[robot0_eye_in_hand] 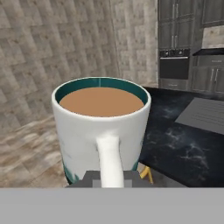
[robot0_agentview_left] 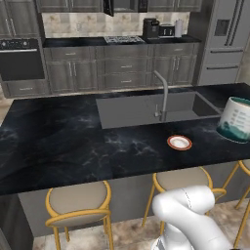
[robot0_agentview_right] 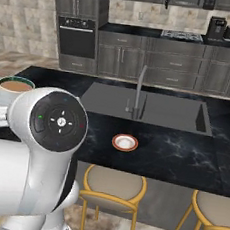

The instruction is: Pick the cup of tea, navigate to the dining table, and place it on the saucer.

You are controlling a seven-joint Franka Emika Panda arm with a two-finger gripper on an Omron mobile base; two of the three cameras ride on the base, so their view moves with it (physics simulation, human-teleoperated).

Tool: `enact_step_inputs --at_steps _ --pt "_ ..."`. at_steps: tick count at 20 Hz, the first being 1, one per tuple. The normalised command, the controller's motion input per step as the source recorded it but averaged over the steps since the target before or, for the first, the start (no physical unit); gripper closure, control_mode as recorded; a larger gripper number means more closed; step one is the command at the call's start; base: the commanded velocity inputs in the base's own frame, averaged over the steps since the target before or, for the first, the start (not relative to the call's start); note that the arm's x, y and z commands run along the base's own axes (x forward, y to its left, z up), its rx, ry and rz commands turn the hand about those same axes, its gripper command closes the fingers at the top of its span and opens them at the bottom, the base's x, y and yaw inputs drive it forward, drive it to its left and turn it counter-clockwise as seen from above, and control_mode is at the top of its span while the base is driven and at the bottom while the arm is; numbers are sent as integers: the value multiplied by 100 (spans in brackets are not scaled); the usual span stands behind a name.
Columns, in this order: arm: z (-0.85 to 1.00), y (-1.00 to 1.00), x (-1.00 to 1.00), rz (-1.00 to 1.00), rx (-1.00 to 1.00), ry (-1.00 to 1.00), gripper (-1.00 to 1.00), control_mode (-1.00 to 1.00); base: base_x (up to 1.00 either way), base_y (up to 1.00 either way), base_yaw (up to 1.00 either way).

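Note:
The cup of tea (robot0_eye_in_hand: 103,127) is a white mug with a teal lower band and light brown liquid, held upright in the air. My gripper (robot0_eye_in_hand: 110,178) is shut on its handle, low in the hand view. The cup (robot0_agentview_left: 237,119) hangs at the right edge of the left base view and shows as the cup (robot0_agentview_right: 14,89) just behind my arm in the right base view. The saucer (robot0_agentview_left: 179,142), white with an orange-brown rim, lies bare on the dining table (robot0_agentview_left: 58,146) in front of the sink. The saucer (robot0_agentview_right: 124,142) sits near the table's (robot0_agentview_right: 183,154) front edge.
A grey sink (robot0_agentview_left: 146,108) with a tall faucet (robot0_agentview_left: 163,95) is set into the table behind the saucer. Round stools (robot0_agentview_left: 78,202) with yellow frames stand along the near side. Cabinets, an oven (robot0_agentview_right: 77,37) and a stove line the back wall.

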Motion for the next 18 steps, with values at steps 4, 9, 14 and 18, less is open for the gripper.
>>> enact_step_inputs --at_steps 4,9,14,18 --pt "-38 -54 57 5 -10 0 100 -100 0 0 0" --pt "-59 -42 96 0 -10 0 100 -100 0 0 0" --pt "-71 -49 100 1 -3 0 100 -100 0 0 0" --pt "-71 -53 82 5 0 -11 100 -100 0 0 0"
